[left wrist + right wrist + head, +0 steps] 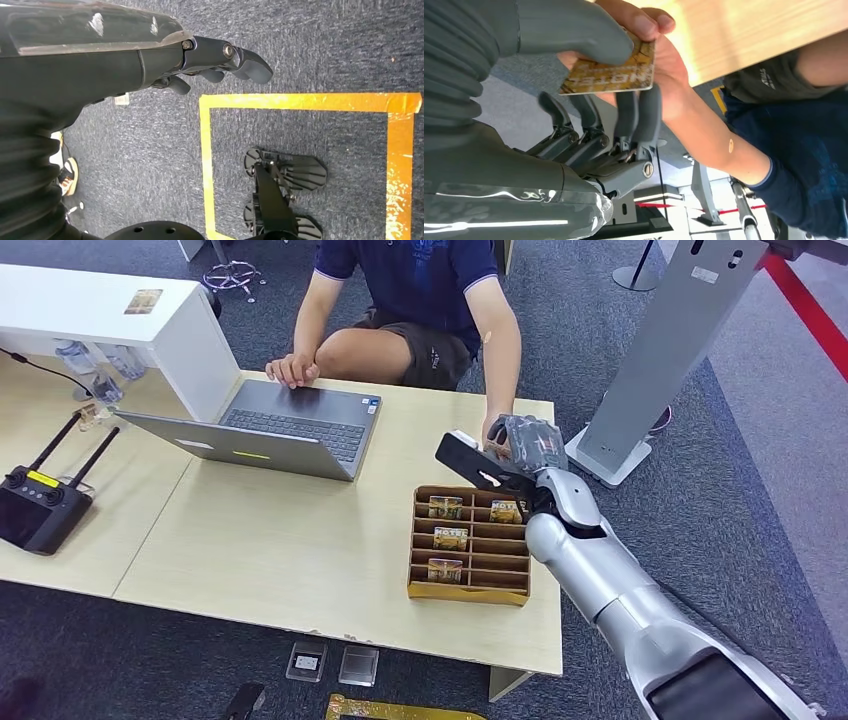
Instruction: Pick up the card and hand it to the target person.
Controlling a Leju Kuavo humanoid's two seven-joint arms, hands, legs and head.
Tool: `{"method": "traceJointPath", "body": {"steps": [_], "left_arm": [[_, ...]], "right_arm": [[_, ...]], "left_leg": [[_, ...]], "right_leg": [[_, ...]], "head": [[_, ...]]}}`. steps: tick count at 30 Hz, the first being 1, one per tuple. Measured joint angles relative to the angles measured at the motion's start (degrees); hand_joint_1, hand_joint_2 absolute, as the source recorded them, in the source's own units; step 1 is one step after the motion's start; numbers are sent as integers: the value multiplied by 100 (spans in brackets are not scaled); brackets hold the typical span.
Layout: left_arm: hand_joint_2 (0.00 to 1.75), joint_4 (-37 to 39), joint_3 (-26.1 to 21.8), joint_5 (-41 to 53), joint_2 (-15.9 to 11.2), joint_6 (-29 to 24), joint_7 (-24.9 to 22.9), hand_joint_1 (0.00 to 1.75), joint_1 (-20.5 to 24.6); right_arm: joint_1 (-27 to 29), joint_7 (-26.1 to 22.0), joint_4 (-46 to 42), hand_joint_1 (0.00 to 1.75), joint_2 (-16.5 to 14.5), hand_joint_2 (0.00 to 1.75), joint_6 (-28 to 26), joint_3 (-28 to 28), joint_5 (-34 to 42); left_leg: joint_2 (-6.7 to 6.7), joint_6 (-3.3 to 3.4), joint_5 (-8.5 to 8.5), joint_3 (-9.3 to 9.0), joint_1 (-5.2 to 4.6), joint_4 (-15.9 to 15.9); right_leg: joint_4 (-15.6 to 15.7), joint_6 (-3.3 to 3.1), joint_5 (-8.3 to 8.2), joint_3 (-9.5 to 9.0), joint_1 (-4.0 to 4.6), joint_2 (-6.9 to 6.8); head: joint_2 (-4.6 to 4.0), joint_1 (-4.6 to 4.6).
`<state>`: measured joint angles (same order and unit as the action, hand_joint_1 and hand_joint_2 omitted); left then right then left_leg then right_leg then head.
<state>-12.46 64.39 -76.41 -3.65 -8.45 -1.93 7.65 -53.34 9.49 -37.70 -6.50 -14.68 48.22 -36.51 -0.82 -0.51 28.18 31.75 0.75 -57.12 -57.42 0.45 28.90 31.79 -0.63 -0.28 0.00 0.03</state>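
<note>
A golden hotel card (pixel 614 75) is pinched between the thumb and fingers of my right hand (pixel 589 115). That hand (pixel 528 445) is raised over the table's far right corner, just beyond the cardboard divider box (pixel 470 587). The seated person (pixel 420 290) in a dark blue shirt reaches out, and their hand (pixel 659 55) holds the card's far end, thumb on top and palm under it. Both of us grip the card at once. My left hand (pixel 220 62) hangs beside my body over the carpet, fingers loosely apart and holding nothing.
More gold cards (pixel 446 507) lie in several compartments of the box. An open laptop (pixel 270 430) sits before the person, whose other hand rests at it. A black remote controller (pixel 40 505) lies at the left. A white stand (pixel 660 350) rises right of the wooden table (pixel 300 540).
</note>
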Motion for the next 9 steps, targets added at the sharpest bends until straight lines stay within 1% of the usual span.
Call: {"method": "traceJointPath", "body": {"steps": [4, 9], "left_arm": [[0, 0, 2, -13, 1, 20, 44, 0, -4], [0, 0, 2, -70, 2, 3, 107, 0, -12]], "right_arm": [[-69, -20, 252, 0, -86, 175, -17, 38, -35], [-180, -75, 349, 0, -142, 175, -178, 81, -26]], "left_leg": [[1, 0, 0, -1, 0, 0], [3, 0, 0, -1, 0, 0]], "right_leg": [[0, -1, -1, 1, 0, 2], [-1, -1, -1, 3, 0, 4]], "head": [[0, -3], [0, -8]]}}
